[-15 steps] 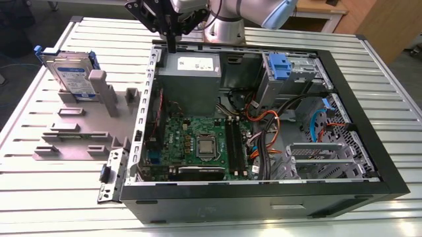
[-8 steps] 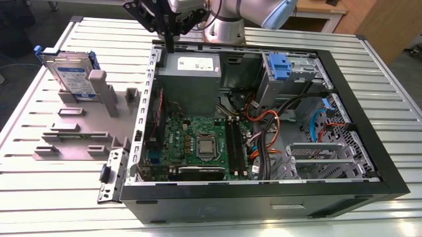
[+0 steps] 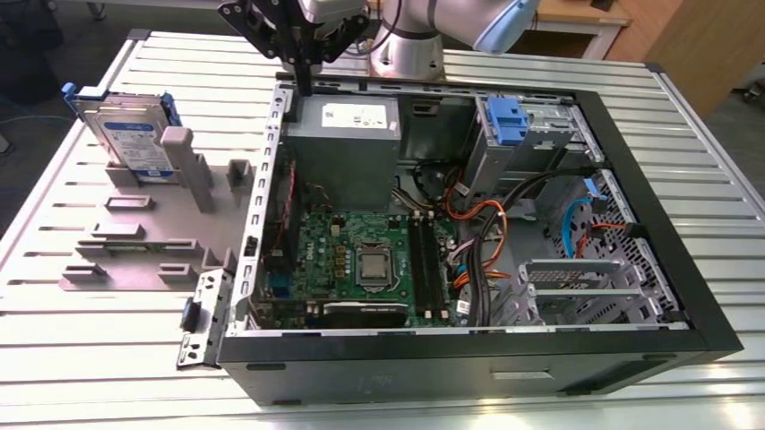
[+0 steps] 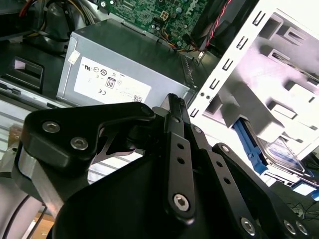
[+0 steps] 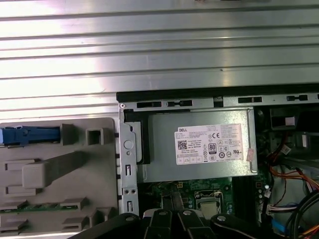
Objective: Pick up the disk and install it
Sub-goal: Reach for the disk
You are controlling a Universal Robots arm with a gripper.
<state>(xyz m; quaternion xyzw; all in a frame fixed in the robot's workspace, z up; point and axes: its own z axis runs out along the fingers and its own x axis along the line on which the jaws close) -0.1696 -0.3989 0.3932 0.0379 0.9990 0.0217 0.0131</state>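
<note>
disk (image 3: 125, 134) with white-and-blue label stands in the grey fixture (image 3: 156, 228), hand (image 3: 303, 88) pinched closed, empty, over the case (image 3: 478, 349) edge.

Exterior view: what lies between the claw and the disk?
Bare ribbed tabletop lies between the claw and the disk, which stands upright in the grey fixture; the exterior view shows it.

- Disk (image 3: 124, 125), beside the computer case (image 3: 478, 363): silver, white-and-blue label, bright blue frame
- Computer case: black outside, bare silver metal within
- Power box (image 3: 347, 134) inside the case: grey with a white sticker
- Circuit board (image 3: 358, 255) inside the case: green
- Cables (image 3: 468, 213) inside the case: orange, red, black, blue
- Holder (image 3: 143, 260) beside the case: plain grey
- Table (image 3: 107, 376) under the case: silver, ribbed in stripes
- Gripper (image 3: 304, 88) above the case: black
</note>
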